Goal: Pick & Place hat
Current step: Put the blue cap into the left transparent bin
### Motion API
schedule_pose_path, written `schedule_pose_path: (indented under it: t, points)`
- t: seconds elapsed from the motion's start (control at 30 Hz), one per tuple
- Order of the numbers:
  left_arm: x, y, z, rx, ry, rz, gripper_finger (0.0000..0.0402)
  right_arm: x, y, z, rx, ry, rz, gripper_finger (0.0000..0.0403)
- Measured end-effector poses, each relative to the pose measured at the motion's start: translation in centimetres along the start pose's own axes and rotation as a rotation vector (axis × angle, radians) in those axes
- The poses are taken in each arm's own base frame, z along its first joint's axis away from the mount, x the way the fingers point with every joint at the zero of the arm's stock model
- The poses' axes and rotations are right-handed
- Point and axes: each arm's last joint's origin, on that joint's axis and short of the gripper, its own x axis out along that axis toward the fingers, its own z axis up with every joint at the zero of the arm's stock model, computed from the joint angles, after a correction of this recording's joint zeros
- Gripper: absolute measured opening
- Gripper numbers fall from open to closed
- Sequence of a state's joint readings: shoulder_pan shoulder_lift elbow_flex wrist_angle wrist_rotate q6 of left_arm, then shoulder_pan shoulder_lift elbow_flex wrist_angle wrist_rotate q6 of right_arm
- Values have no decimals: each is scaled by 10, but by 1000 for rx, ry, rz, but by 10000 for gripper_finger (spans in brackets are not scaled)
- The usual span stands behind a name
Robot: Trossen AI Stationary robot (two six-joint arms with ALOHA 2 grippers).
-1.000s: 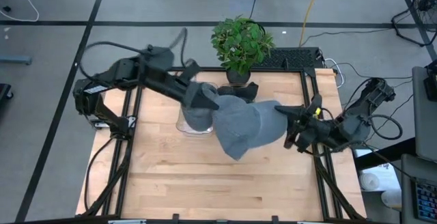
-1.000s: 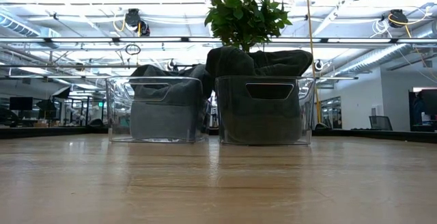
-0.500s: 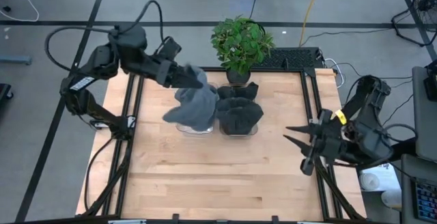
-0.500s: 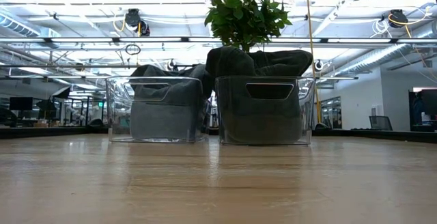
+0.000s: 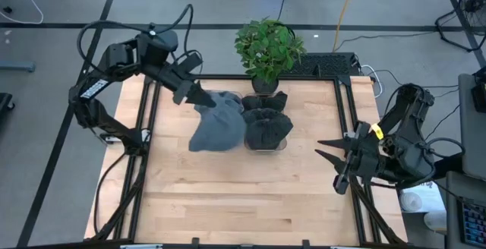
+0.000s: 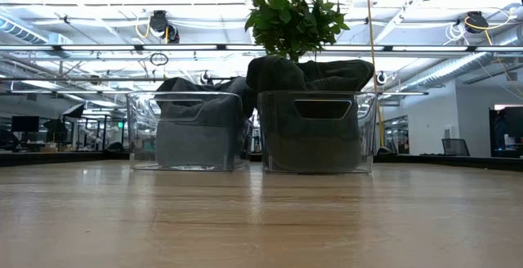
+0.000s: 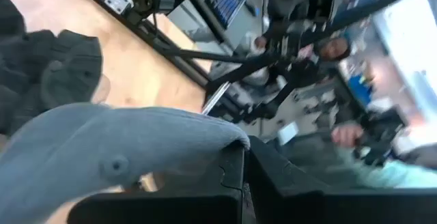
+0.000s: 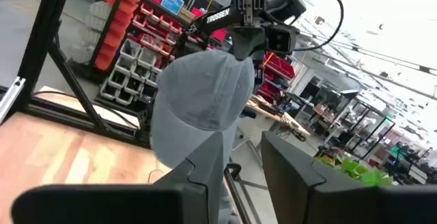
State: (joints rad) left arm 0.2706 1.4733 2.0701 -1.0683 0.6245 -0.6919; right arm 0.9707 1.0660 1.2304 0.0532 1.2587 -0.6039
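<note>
Now my left gripper [image 5: 199,99] pinches the grey hat [image 5: 216,124] over the left bin [image 6: 187,129]; my right gripper [image 5: 328,152] waits slightly spread. A thin edge grip may slip, dropping it outside.

grey hat [image 8: 201,104] hanging from left hand [image 8: 240,46]

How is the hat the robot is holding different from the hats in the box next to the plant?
The grey hat is light grey; the dark hats are almost black. The grey hat hangs in the air from the left gripper, pinched by its edge, while the dark hats sit piled in a clear bin. All are soft caps.
</note>
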Motion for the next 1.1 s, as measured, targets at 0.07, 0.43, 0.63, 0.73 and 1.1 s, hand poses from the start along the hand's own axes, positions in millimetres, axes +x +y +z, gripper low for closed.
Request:
schedule_pose_path:
  t: [0.07,0.43,0.63,0.73,1.1]
  points:
    - [-4,2,-2,55,20,8,4,0,0,0,-7,0,1,91]
    - [-10,20,-18,375,173,170,4,7,-4,-3,456,20,-52,89]
    - [-16,30,-31,470,308,340,4,1,-6,-21,575,17,138,89]
    - [-17,32,-33,519,332,406,4,-5,-10,-41,664,22,179,89]
    - [-8,30,-34,683,329,679,4,-24,8,-147,970,-142,329,89]
